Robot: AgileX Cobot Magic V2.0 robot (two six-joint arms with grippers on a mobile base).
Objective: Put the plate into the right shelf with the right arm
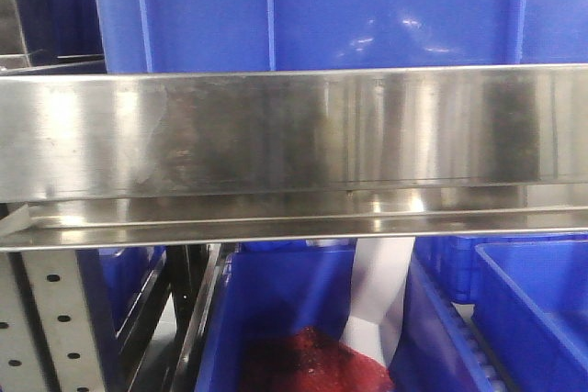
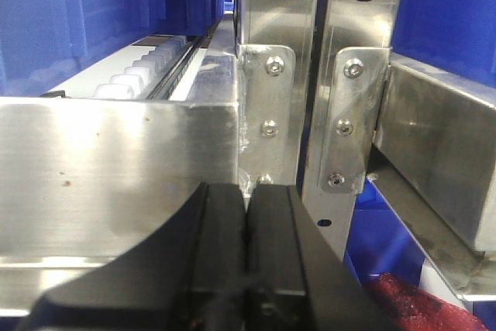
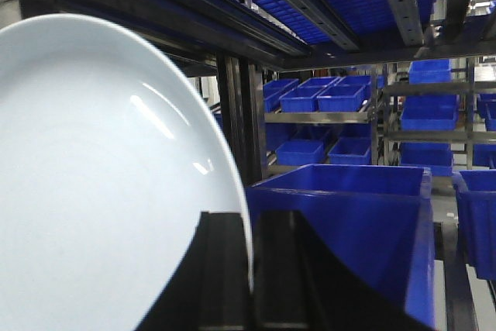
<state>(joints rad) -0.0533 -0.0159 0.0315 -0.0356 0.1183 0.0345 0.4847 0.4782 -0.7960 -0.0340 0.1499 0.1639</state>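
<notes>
In the right wrist view my right gripper [image 3: 250, 226] is shut on the rim of the white plate [image 3: 101, 176]. The plate stands on edge and fills the left half of that view. A blue bin [image 3: 349, 222] of the steel shelf sits just right of the fingers, under dark shelf rails [image 3: 310, 5]. In the left wrist view my left gripper [image 2: 248, 195] is shut and empty, close to a shiny rail [image 2: 116, 168] and bolted uprights [image 2: 267, 91]. The front view shows only a flat steel rail [image 1: 294, 130] and blue bins [image 1: 303, 11]; neither arm shows there.
More racks with several blue bins [image 3: 325, 98] stand across an aisle in the right wrist view. In the front view a bin below the rail holds something red [image 1: 303, 364], with a white object [image 1: 381, 291] behind it. A perforated upright [image 1: 46, 319] stands at lower left.
</notes>
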